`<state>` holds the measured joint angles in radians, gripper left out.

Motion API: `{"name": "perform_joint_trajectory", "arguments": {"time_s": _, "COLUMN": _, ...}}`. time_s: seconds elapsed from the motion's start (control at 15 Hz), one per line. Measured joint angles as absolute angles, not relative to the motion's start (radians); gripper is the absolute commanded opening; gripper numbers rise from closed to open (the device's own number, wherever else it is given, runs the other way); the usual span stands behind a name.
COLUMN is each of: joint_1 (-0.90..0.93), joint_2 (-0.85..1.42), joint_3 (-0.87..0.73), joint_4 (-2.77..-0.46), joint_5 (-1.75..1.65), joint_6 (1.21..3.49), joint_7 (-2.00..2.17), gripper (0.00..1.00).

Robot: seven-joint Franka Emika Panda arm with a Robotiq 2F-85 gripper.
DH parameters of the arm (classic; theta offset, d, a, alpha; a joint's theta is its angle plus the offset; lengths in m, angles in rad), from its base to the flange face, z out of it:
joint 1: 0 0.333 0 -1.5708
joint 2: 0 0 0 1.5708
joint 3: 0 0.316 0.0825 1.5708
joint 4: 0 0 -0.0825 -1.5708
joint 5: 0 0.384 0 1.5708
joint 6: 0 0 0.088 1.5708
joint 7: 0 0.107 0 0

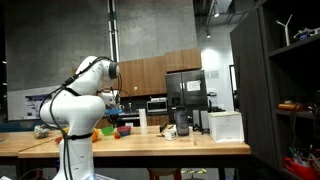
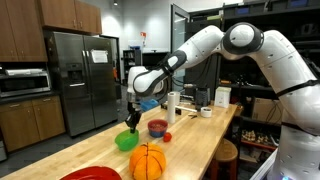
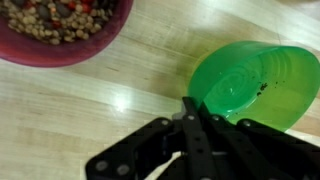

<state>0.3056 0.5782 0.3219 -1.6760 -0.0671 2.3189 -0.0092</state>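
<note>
Tool [image 3: 192, 104] fully shut, tips at rim of green bowl [image 3: 250, 85]; can't tell if rim is pinched. Green bowl on tabletop [image 3: 90, 110], red food bowl [image 3: 55, 35] near. You: move wrist slowly and level, stay clear of red food bowl.

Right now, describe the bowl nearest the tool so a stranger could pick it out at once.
Find the long wooden counter by the steel fridge. Two bowls sit on it near an orange ball; yours is the green bowl at the shut tool. It is nearly empty, while the dark red bowl beside it holds food.
</note>
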Motion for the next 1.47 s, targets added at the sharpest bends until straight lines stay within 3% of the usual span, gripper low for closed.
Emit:
{"name": "perform_joint_trajectory", "arguments": {"time_s": 0.53, "joint_1": 0.295, "joint_2": 0.556, "joint_3": 0.288, "joint_4": -1.71, "joint_5": -0.052, "joint_6": 2.322, "joint_7": -0.047, "gripper": 0.01}}
{"name": "perform_joint_trajectory", "arguments": {"time_s": 0.67, "joint_1": 0.295, "joint_2": 0.554, "joint_3": 0.278, "joint_4": -1.715, "joint_5": -0.052, "joint_6": 2.329, "joint_7": -0.05, "gripper": 0.3}}
{"name": "perform_joint_trajectory", "arguments": {"time_s": 1.4, "joint_1": 0.295, "joint_2": 0.523, "joint_3": 0.259, "joint_4": -1.73, "joint_5": -0.052, "joint_6": 2.358, "joint_7": -0.053, "gripper": 0.99}}
{"name": "perform_joint_trajectory", "arguments": {"time_s": 1.47, "joint_1": 0.295, "joint_2": 0.512, "joint_3": 0.254, "joint_4": -1.736, "joint_5": -0.053, "joint_6": 2.358, "joint_7": -0.051, "gripper": 1.0}}
